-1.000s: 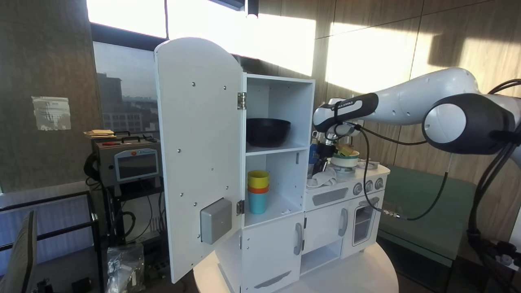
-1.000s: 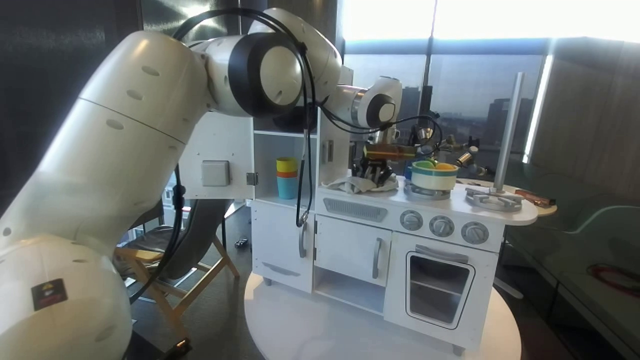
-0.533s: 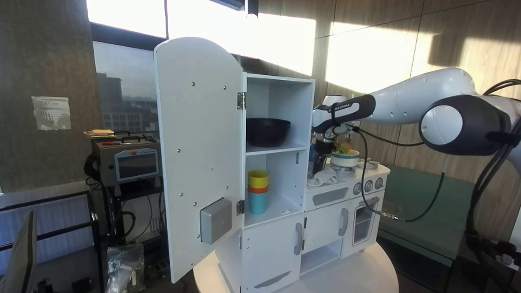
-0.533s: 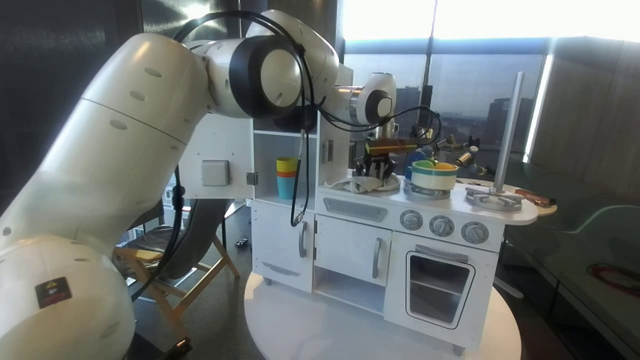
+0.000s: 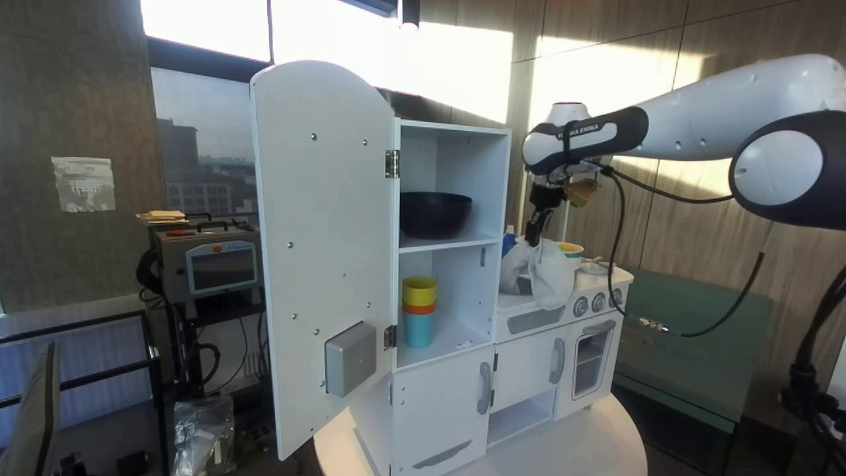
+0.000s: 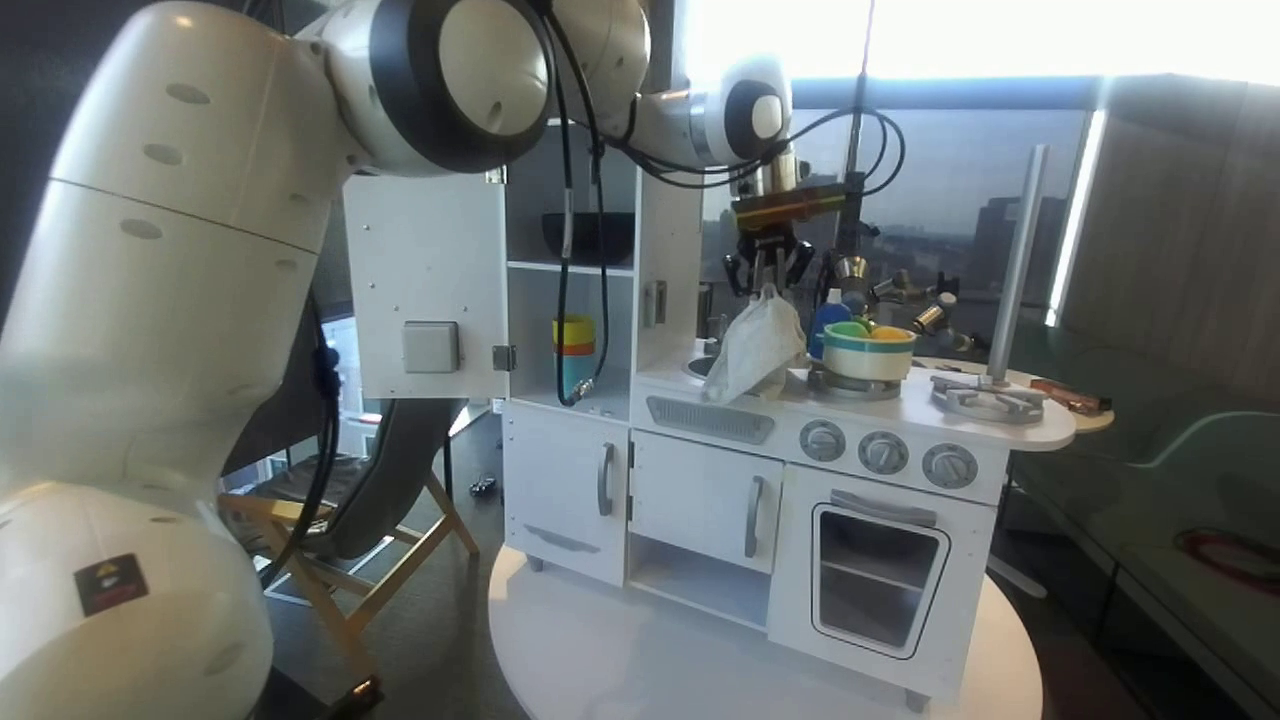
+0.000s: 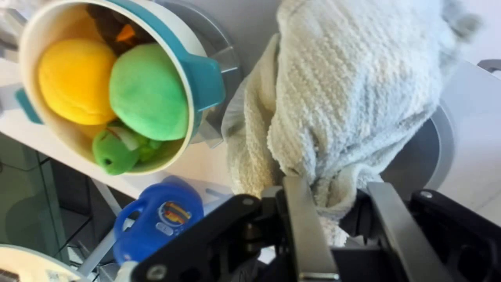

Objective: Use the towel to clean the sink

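The whitish towel (image 5: 554,274) hangs bunched from my gripper (image 5: 533,239), which is shut on its upper part. In an exterior view the towel (image 6: 757,345) hangs below the gripper (image 6: 770,285), its lower end at the front edge of the counter. In the wrist view the towel (image 7: 352,90) is pinched between the two fingers (image 7: 334,188) and spreads away from them. The round grey sink (image 7: 446,156) is partly covered by the towel in the wrist view. Part of the sink rim (image 6: 692,366) shows to the left of the towel in an exterior view.
A white and teal pot (image 6: 868,358) holding soft toys stands on a burner beside the towel. A blue bottle (image 7: 160,223) stands behind. A burner with an upright rod (image 6: 990,400) is farther along. The tall cabinet's open door (image 5: 317,231) sticks out beside the shelves.
My gripper has risen from the counter and lifted the towel, which lay bunched over the sink before. The sink rim now shows. The arm has moved up.
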### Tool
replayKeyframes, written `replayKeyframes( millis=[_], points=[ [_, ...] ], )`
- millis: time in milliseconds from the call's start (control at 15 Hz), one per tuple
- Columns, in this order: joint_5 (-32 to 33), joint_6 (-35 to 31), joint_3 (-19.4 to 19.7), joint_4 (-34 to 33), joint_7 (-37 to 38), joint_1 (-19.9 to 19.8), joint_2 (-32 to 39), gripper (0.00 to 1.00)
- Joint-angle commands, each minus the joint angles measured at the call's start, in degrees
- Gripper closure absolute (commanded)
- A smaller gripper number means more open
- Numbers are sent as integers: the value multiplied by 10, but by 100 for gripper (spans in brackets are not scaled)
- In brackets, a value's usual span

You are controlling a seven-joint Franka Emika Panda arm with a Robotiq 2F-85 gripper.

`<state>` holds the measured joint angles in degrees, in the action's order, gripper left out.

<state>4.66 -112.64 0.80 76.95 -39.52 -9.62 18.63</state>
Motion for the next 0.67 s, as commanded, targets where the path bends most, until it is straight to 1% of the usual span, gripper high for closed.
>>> replayKeyframes(
  millis=[0, 67, 200, 400, 533, 600],
  points=[
    [-12, 5, 2, 62, 39, 0, -106, 93],
    [-22, 17, 2, 72, 40, -5, -128, 93],
    [-57, 60, 3, 86, 44, -13, -165, 93],
    [-82, 90, 15, 138, 52, -22, -232, 94],
    [-96, 90, 23, 184, 57, -28, -268, 94],
    [-102, 73, 48, 209, 53, -10, -281, 94]
  ],
)
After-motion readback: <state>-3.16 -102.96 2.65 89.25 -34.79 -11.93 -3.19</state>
